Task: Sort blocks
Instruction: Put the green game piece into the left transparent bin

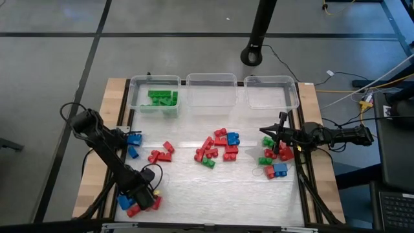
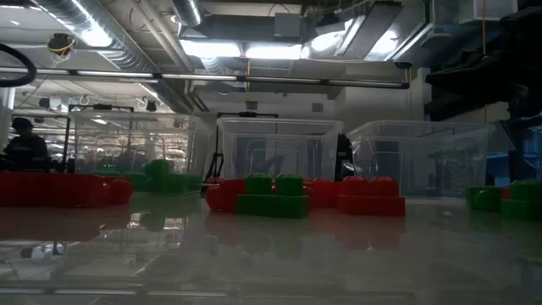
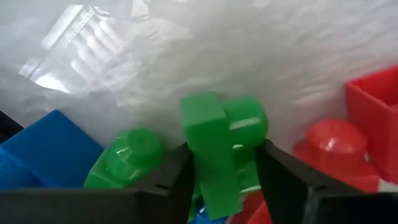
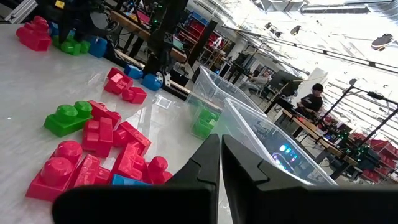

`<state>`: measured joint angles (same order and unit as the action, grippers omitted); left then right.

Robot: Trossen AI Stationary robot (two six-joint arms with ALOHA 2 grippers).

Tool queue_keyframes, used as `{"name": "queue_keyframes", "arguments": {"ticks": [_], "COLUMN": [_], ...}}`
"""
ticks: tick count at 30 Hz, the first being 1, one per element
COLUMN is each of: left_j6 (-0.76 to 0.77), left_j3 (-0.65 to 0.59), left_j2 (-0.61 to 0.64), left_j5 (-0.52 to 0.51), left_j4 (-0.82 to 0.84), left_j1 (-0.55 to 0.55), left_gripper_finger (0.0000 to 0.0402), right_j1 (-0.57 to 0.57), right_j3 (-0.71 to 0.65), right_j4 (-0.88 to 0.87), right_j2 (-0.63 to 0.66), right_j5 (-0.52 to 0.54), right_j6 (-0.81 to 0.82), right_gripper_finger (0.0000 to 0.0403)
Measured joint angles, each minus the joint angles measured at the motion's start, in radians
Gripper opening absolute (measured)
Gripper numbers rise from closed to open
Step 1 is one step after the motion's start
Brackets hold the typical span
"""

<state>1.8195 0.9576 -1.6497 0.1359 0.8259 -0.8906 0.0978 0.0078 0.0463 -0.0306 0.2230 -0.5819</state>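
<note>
My left end effector [image 3: 225,180] is low at the near-left corner of the counter [image 1: 213,188], its fingers squeezing a green block [image 3: 219,146] from the pile, so it can go with the greens. My right end effector [image 1: 279,133] waits closed and empty by the right-hand blocks [image 1: 275,158].

Green blocks [image 1: 161,98] in left bin [image 1: 154,94]

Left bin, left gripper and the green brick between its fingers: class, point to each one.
Left bin [image 1: 134,97], high view, left wall.
Left gripper [image 1: 143,198], high view, between its fingertips.
Green brick [image 3: 214,140], left wrist view, its middle.
</note>
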Motion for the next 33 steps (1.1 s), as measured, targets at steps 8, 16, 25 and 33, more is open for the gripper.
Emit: {"name": "queue_keyframes", "arguments": {"ticks": [8,16,25,33], "left_j6": [-0.048,-0.101,-0.126,-0.127], "left_j3": [-0.001,-0.002,-0.003,-0.005], "left_j2": [0.013,0.022,0.025,0.063], "left_j5": [-0.003,-0.032,-0.037,-0.066], "left_j4": [0.000,0.000,0.008,0.051], "left_j1": [0.003,0.003,0.003,0.003], "left_gripper_finger": [0.0078,0.0061,0.0057,0.0057], "right_j1": [0.000,0.000,0.000,0.000], "right_j3": [0.000,0.000,0.000,0.000], "right_j4": [0.000,0.000,0.000,0.000], "right_j2": [0.000,0.000,0.000,0.000], "right_j5": [-0.001,-0.001,-0.001,0.000], "right_j6": [0.000,0.000,0.000,0.000], "right_gripper_finger": [0.0019,0.0019,0.0019,0.0019]}}
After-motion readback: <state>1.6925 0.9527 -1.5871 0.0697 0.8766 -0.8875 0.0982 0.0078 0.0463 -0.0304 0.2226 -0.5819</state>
